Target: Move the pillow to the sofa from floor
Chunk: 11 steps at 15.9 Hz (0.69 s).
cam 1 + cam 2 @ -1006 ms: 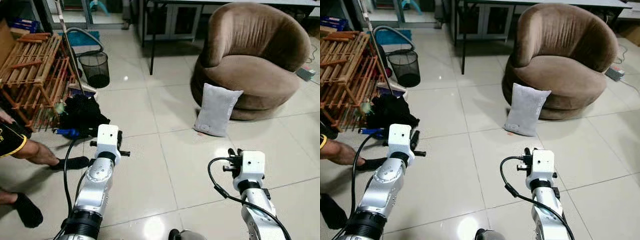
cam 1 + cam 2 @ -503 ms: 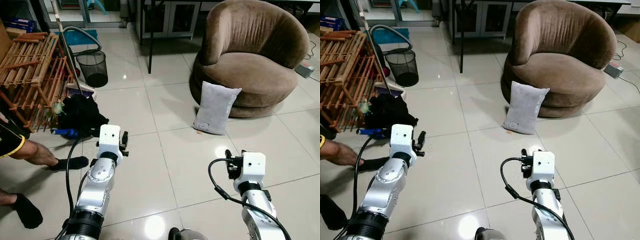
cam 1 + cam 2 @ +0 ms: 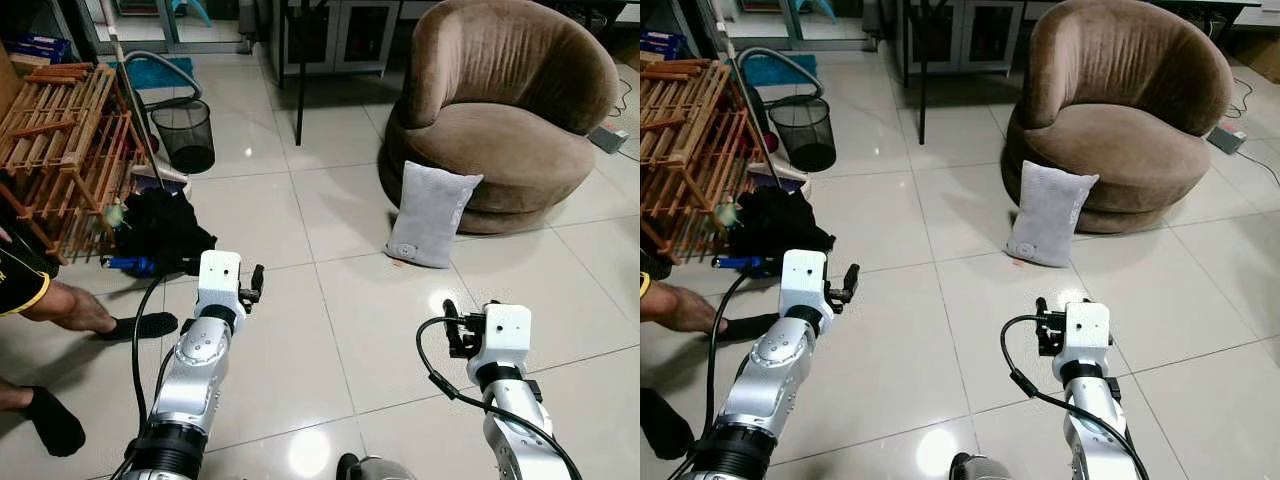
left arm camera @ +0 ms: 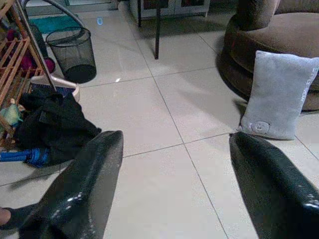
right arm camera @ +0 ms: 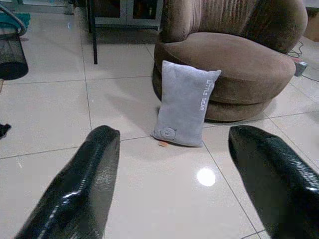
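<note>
The pale grey rectangular fabric pillow [image 3: 432, 216] stands on end on the glossy cream tiled floor [image 3: 340, 330], leaning back against the base of the round brown velvety sofa chair [image 3: 500, 110]. Its lower edge rests on the tiles and its upper corners touch the sofa's base. White lettering runs down one side of its soft face and a small round patch sits near a lower corner; both are too small to read. A tiny orange scrap lies on the tile just beside its lower edge.

Both arms are held out high over the floor, well short of the pillow. The left gripper [image 4: 172, 184] has its two long glossy black fingers [image 4: 82, 189] spread wide, with nothing between them. The right gripper [image 5: 174, 184] is likewise spread apart and holds nothing, the pillow framed between its fingers.

Off to the robot's left, a black wire-mesh waste bin [image 3: 188, 137] stands near a slatted wooden rack [image 3: 60, 140], cut off by the frame's edge. A heap of black cloth [image 3: 160, 228] lies in front of the rack. A person's leg and black-socked foot [image 3: 140, 326] reach in from the left edge, the rest of the person out of frame.
</note>
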Tool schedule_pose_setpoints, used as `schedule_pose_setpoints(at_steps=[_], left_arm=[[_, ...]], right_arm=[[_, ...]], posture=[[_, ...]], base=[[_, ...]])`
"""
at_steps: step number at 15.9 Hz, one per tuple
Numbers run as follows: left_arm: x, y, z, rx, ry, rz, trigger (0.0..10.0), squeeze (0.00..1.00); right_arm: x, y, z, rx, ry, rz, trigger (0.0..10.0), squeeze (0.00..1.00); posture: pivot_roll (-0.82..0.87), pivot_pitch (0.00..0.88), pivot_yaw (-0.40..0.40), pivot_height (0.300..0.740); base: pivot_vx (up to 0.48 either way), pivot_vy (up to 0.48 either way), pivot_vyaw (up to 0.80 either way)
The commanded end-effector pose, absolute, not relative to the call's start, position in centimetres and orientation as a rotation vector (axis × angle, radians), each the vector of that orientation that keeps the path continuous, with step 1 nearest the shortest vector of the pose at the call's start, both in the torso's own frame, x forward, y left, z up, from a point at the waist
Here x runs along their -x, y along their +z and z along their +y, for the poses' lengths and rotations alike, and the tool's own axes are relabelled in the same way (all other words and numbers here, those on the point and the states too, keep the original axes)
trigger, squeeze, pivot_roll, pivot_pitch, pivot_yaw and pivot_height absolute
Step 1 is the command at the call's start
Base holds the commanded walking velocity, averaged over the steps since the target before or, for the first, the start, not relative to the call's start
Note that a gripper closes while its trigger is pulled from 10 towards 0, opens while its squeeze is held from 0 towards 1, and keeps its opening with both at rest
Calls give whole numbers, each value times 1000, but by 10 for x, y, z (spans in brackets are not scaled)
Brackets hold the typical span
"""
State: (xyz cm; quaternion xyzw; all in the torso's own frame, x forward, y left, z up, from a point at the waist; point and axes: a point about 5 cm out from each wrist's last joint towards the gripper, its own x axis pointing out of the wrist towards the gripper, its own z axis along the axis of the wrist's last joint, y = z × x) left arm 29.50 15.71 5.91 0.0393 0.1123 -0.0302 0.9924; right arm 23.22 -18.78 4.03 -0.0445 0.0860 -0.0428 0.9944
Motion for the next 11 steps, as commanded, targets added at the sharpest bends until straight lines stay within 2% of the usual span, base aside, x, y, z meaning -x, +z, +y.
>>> schedule_pose_setpoints(at_steps=[1, 10, 11], left_arm=[[-293, 58, 155, -84, -77, 235, 10000, 1000], [-292, 57, 152, -98, -98, 240, 10000, 1000], [-293, 57, 152, -100, -98, 241, 10000, 1000]], right_arm=[[-233, 43, -190, 101, -91, 167, 10000, 1000], [-233, 40, -189, 121, -99, 177, 10000, 1000], [-233, 40, -189, 127, -100, 179, 10000, 973]], posture=[[-44, 92, -63, 740], [-48, 80, -55, 740], [-47, 80, -55, 740]], base=[[0, 0, 0], [0, 0, 0], [0, 0, 0]])
